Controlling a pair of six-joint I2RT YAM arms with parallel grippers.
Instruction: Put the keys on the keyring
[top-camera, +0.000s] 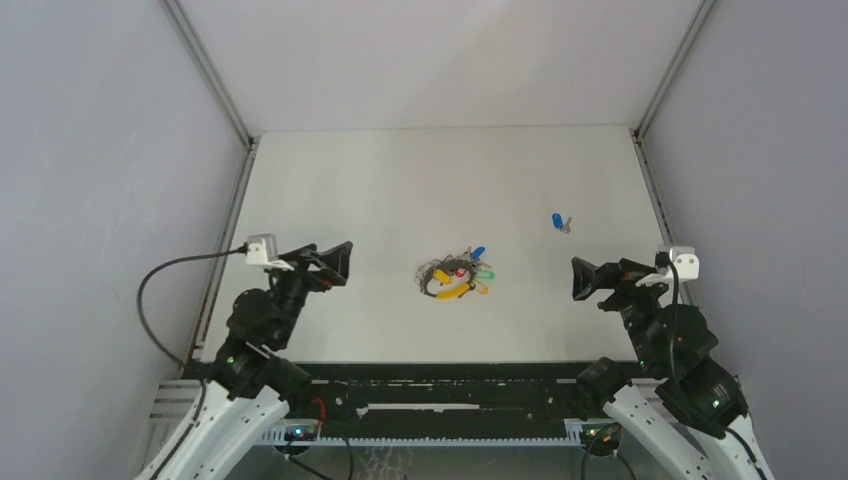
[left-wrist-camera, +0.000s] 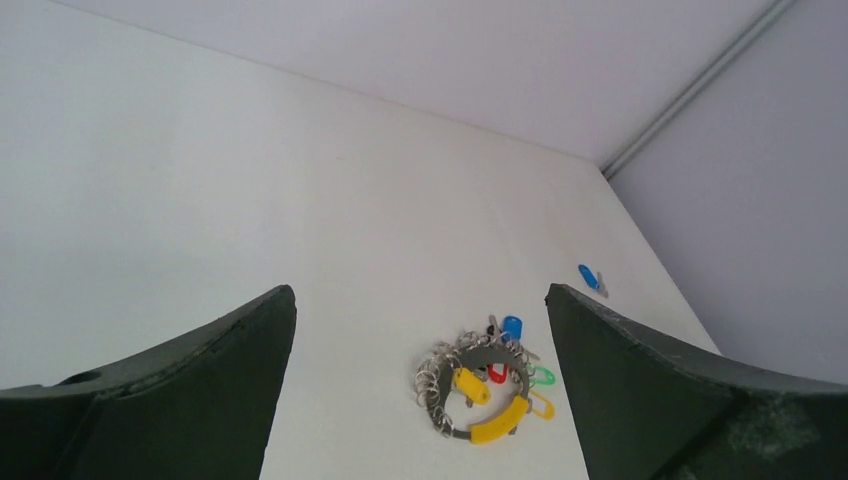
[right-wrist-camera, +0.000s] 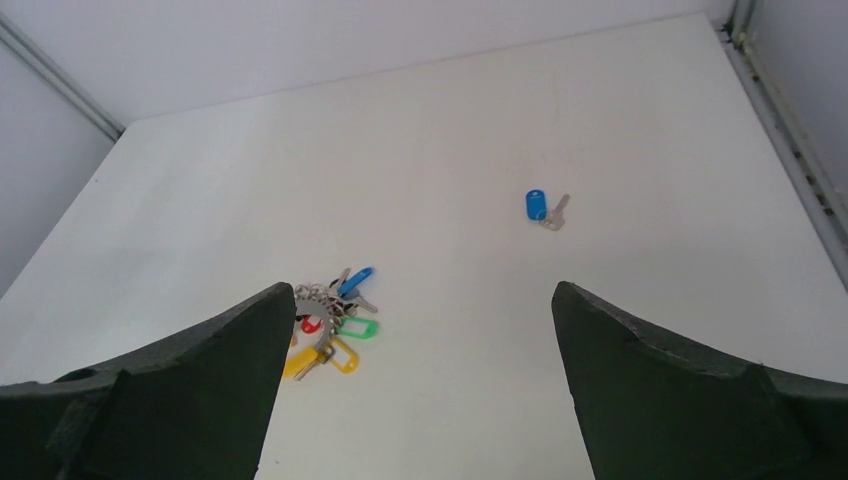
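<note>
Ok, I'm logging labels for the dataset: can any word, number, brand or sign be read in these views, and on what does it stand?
None can be read.
The coloured key caps on the keyring and the loose blue key are too small to show any writing.
The table bears no marks.

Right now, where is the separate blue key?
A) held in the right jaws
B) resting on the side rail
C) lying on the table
C: the blue key lies on the table, apart from the keyring, with nothing holding it.
</note>
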